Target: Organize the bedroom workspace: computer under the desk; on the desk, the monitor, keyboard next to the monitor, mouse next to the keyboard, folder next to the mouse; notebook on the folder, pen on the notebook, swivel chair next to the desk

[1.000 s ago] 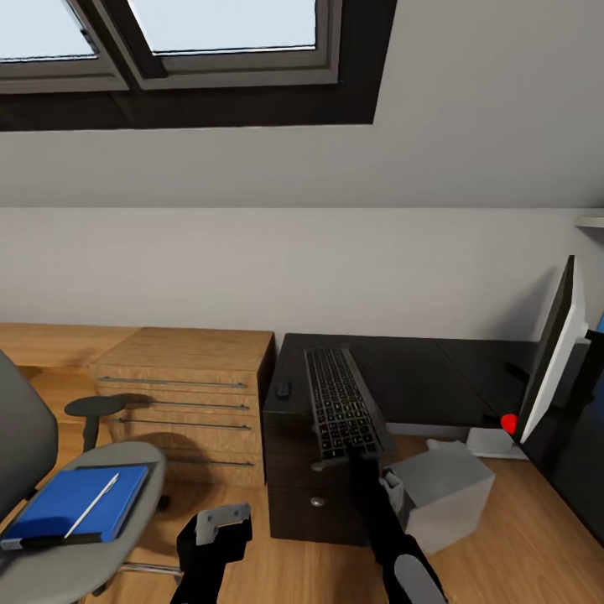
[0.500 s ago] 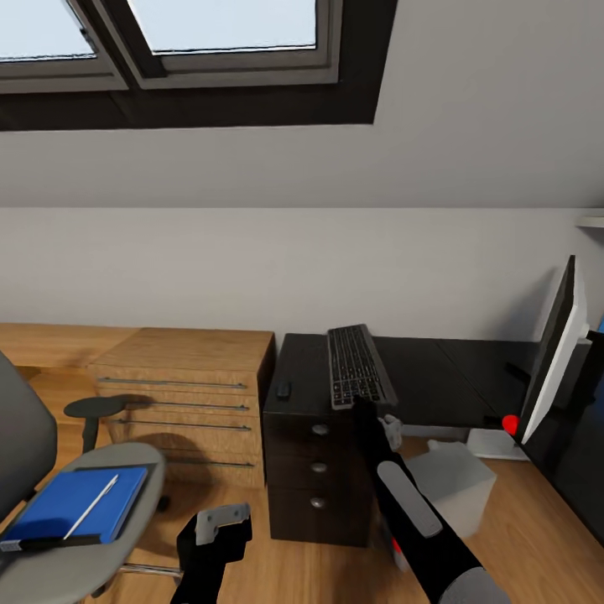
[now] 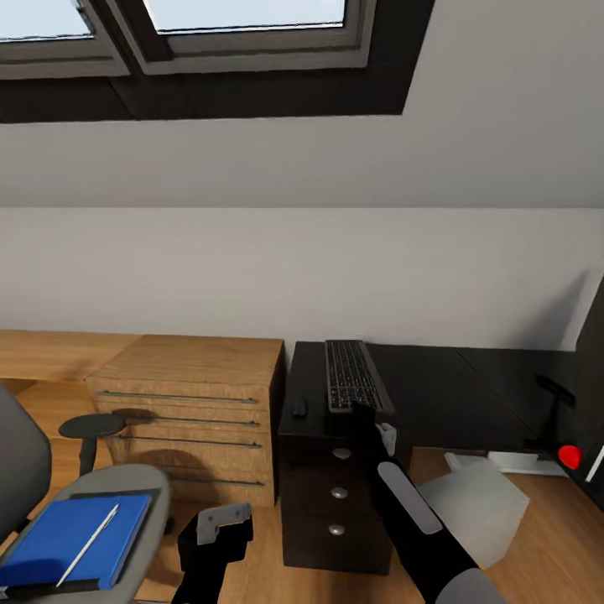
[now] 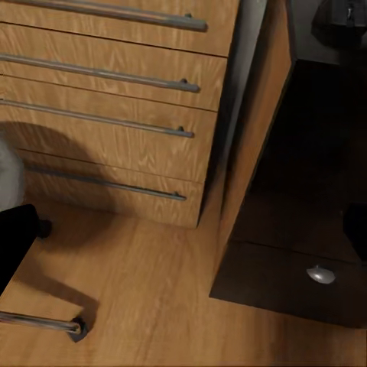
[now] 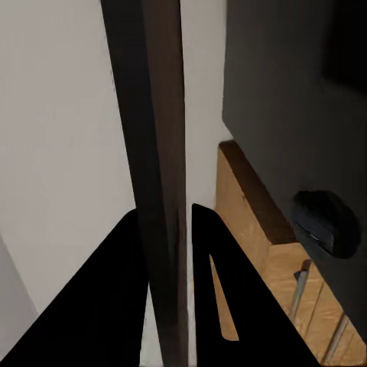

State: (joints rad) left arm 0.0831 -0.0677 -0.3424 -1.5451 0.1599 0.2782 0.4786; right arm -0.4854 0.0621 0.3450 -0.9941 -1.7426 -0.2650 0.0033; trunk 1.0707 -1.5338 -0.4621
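Above the black desk (image 3: 470, 386) is the keyboard (image 3: 351, 375) at 12 o'clock from your right gripper (image 3: 367, 413), clenched on its near edge. Step: keyboard placement. Next, release it beside the monitor. Left gripper (image 3: 220, 527): empty.

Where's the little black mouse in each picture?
Head view: the mouse lies on the desk, just left of the keyboard.
Left wrist view: a dark rounded shape on the desk top, probably the mouse.
Right wrist view: the mouse sits on the black desk top.
Shared landmark: the wooden cabinet standing right beside the desk.
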